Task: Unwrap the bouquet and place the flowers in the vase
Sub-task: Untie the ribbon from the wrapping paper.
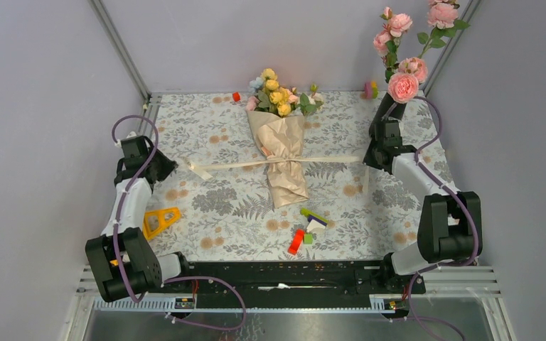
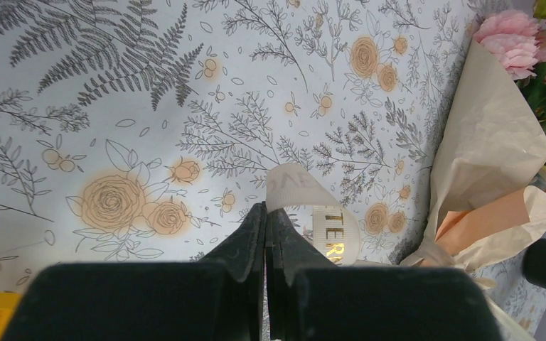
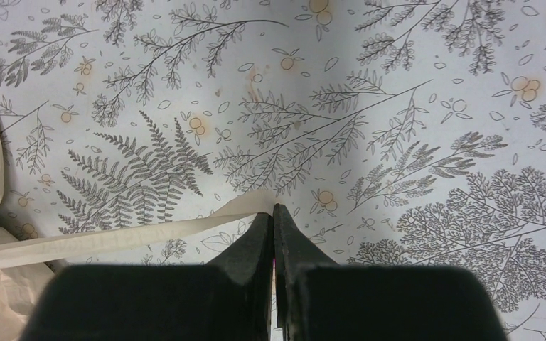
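The bouquet point(image 1: 279, 142) lies flat at the centre of the table point(image 1: 220, 206), blooms toward the far wall and the paper-wrapped stem end toward the arms. The flowers point(image 1: 276, 92) sit inside the crinkled beige wrap. A cream ribbon point(image 1: 242, 164) crosses the wrap at its waist and runs out straight to both sides, held taut above the patterned cloth.

Left gripper point(image 2: 265, 209): jaws closed, with the printed ribbon end curling up at the fingertips and pinched there. Right gripper point(image 3: 273, 209): jaws closed on the opposite ribbon end, which enters the fingertip seam from the bouquet side. Both grippers stand low over the cloth, well apart, with the bouquet between them.

Tall pink roses point(image 1: 402, 67) rise at the far right corner. A yellow triangular piece point(image 1: 160, 220) lies beside the left arm. Small coloured blocks point(image 1: 306, 229) lie near the bouquet's stem end.
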{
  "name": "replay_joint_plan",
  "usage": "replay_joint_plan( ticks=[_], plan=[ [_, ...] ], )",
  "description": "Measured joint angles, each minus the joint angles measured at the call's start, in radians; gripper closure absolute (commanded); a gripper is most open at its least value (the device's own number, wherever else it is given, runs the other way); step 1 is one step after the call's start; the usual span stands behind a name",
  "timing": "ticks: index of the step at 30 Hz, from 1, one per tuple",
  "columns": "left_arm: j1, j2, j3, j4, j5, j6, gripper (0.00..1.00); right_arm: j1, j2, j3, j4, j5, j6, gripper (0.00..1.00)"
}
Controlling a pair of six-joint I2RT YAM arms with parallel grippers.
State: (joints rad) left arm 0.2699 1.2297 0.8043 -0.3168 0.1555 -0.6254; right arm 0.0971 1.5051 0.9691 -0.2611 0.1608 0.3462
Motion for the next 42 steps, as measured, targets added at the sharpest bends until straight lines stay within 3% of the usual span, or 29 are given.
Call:
replay_joint_plan(
  ticks=[16, 42],
  plan=[
    [0.058, 0.001, 0.073, -0.105, 0.057, 0.11, 1.0, -0.068, -0.04, -0.027, 0.0, 0.003, 0.022, 1.0],
    [0.13, -0.031, 0.116, -0.162, -0.013, 0.166, 1.0, -0.195, -0.088, -0.065, -0.001, 0.003, 0.021, 1.0]
  ],
)
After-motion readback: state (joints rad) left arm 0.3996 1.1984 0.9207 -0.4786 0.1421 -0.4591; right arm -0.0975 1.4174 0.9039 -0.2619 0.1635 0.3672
